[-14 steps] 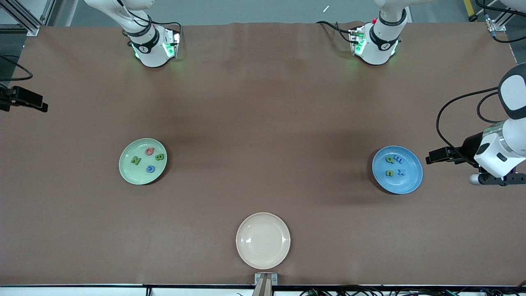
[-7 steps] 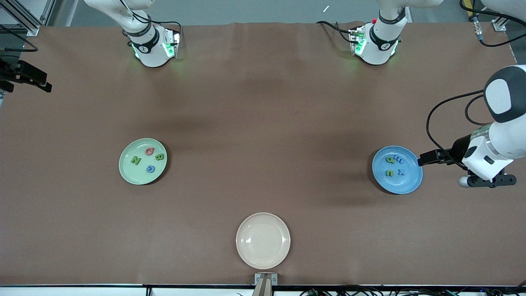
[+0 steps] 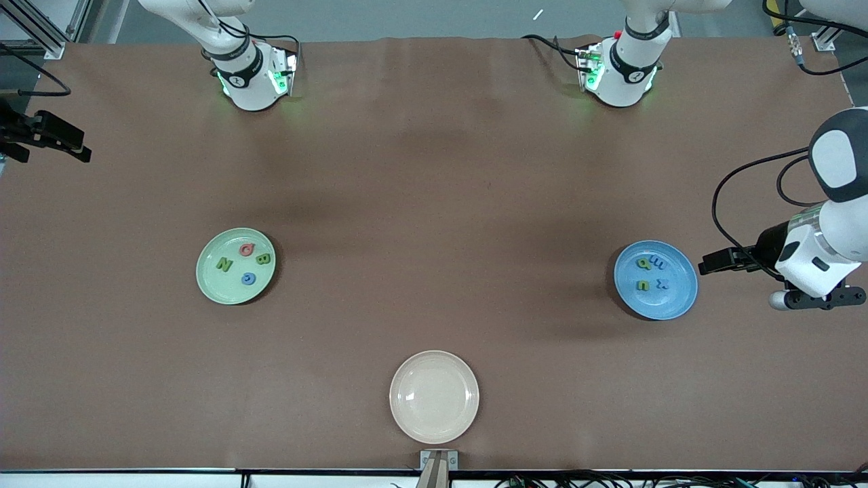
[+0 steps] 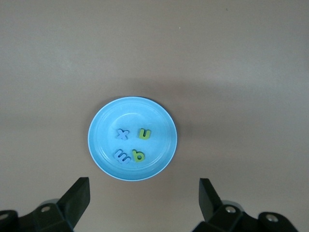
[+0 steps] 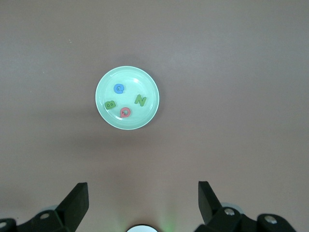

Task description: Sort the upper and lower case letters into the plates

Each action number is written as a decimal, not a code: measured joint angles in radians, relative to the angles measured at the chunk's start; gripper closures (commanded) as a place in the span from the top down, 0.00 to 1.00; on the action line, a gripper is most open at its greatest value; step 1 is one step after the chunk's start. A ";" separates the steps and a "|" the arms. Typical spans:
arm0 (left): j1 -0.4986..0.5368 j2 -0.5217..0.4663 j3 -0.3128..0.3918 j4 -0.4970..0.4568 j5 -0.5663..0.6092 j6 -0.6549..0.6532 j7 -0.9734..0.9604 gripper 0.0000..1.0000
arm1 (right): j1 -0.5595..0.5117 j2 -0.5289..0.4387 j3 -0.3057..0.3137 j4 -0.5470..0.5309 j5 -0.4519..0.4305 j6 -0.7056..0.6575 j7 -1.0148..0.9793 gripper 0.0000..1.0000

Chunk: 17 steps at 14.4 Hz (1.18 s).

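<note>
The pale green plate (image 3: 215, 285) holds a pink-red Q (image 3: 247, 249), green B (image 3: 264, 258), green N (image 3: 223, 264) and blue G (image 3: 249, 278). The blue plate (image 3: 673, 303) holds a green q (image 3: 642, 263), blue m (image 3: 657, 260), green u (image 3: 642, 285) and blue x (image 3: 663, 284). My left gripper (image 4: 145, 203) is open and empty, high over the table beside the blue plate (image 4: 159, 116). My right gripper (image 5: 142, 203) is open and empty, high up, with the green plate (image 5: 130, 77) in its view.
A cream-beige plate (image 3: 434, 396) with nothing on it lies near the table's front edge, midway between the arms' ends. Both arm bases stand along the edge farthest from the front camera. The left hand (image 3: 817, 264) hangs at the left arm's end of the table.
The left hand swung toward the blue plate, then drew back a little. The right arm's black part at the view's edge shifted slightly. Plates and letters have not moved.
</note>
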 measured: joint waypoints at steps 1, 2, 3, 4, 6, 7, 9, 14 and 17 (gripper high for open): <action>0.029 0.000 -0.032 0.000 0.003 0.000 0.000 0.99 | 0.000 0.000 0.000 0.000 0.007 0.004 0.000 1.00; 0.052 0.000 -0.060 0.000 0.008 0.000 0.000 0.99 | 0.000 0.000 -0.001 0.000 0.020 0.005 0.000 1.00; 0.063 0.000 -0.075 0.000 0.010 0.000 0.000 0.99 | 0.000 0.000 -0.001 0.000 0.032 0.005 0.000 1.00; 0.065 0.000 -0.079 0.001 0.010 0.000 0.000 0.99 | 0.000 0.000 -0.001 0.000 0.039 0.006 0.000 1.00; 0.065 -0.001 -0.079 0.003 0.010 0.000 0.000 1.00 | 0.000 0.000 -0.001 0.000 0.042 0.006 0.000 1.00; 0.066 -0.005 -0.079 0.005 0.010 0.000 0.000 1.00 | 0.000 0.000 -0.001 0.000 0.042 0.006 0.000 1.00; 0.067 -0.026 -0.079 0.010 0.010 -0.003 -0.001 1.00 | 0.001 0.000 -0.001 0.000 0.042 0.008 0.000 1.00; 0.067 -0.115 -0.079 0.011 0.016 -0.023 -0.002 1.00 | 0.001 0.000 -0.001 0.000 0.042 0.009 0.000 1.00; 0.067 -0.157 -0.079 0.008 0.050 -0.056 -0.008 1.00 | 0.001 0.000 -0.001 0.000 0.042 0.009 0.000 1.00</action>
